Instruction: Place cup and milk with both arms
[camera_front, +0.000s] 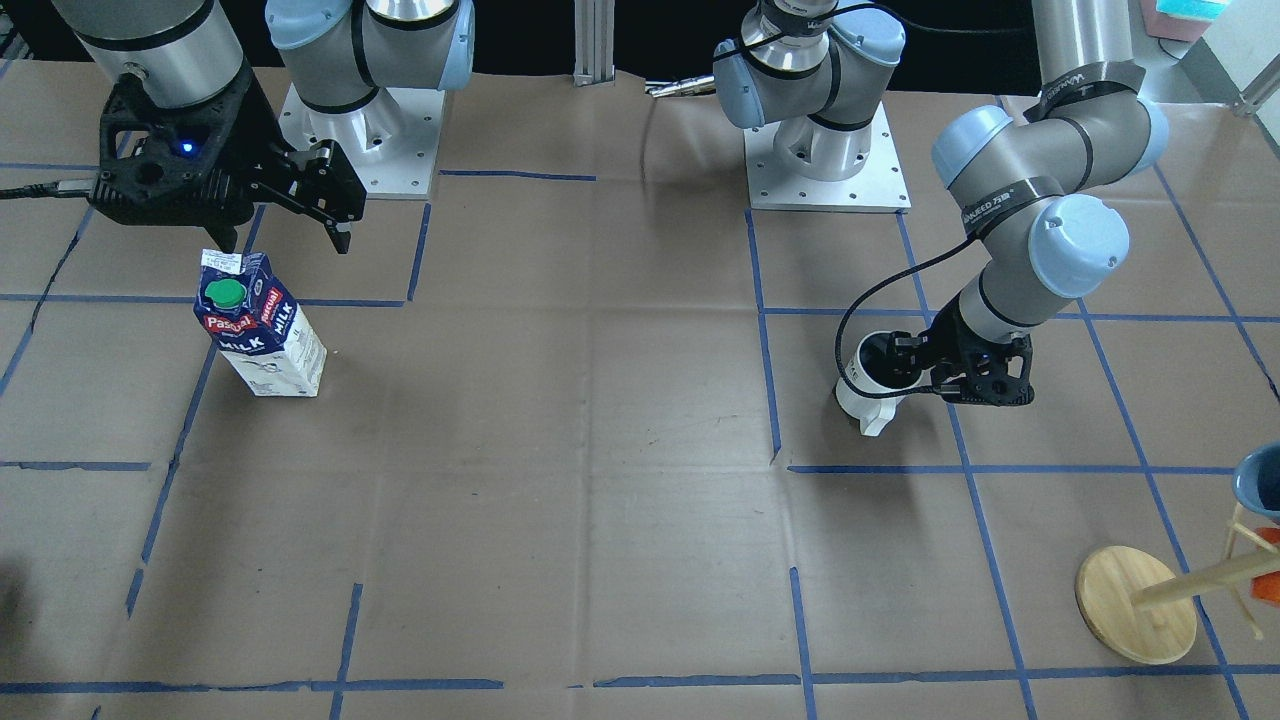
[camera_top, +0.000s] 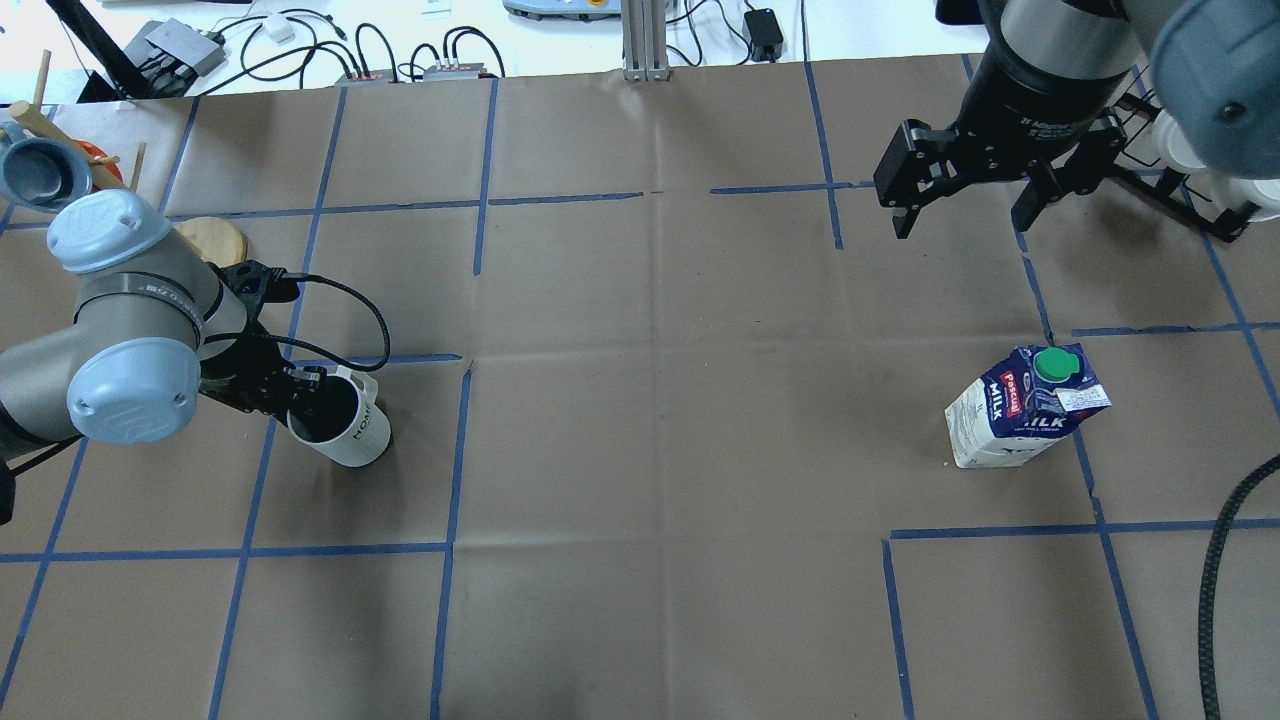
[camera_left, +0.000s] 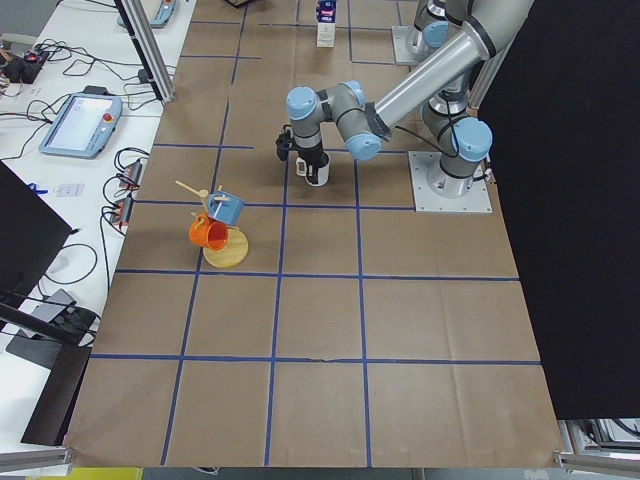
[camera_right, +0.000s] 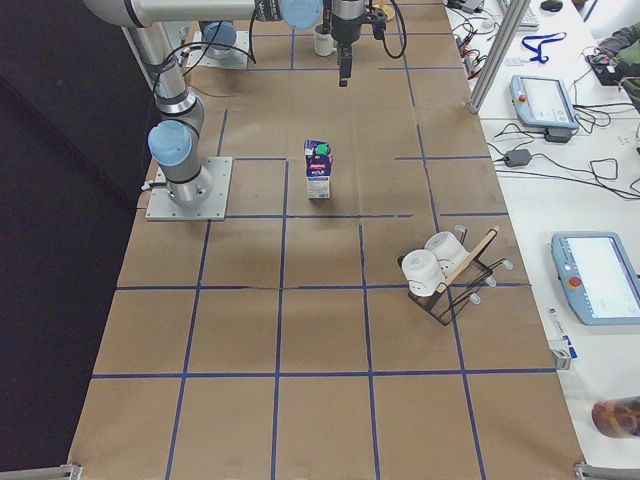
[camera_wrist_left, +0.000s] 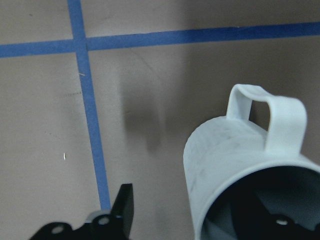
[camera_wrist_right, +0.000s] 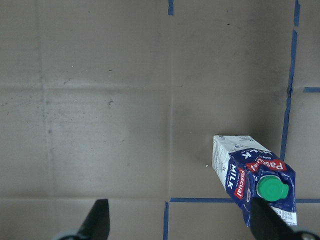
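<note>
On the left the left gripper (camera_top: 312, 390) has its fingers spread over the rim of the cup (camera_top: 352, 440), one inside, one outside, with a gap, so it isn't clamped. Further right the milk (camera_top: 1010, 415) stands upright on the table (camera_top: 650, 450), and the right gripper (camera_top: 962, 225) hangs wide open and empty behind it. I'd guess nothing's placed yet, both moves still to do

Glossy ceramic cup (camera_top: 352, 440), card milk carton (camera_top: 1000, 428), brown-paper table (camera_top: 650, 420)

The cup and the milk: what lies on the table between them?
Only bare brown paper crossed by blue tape lines separates the cup and the milk, as the overhead view shows.
</note>
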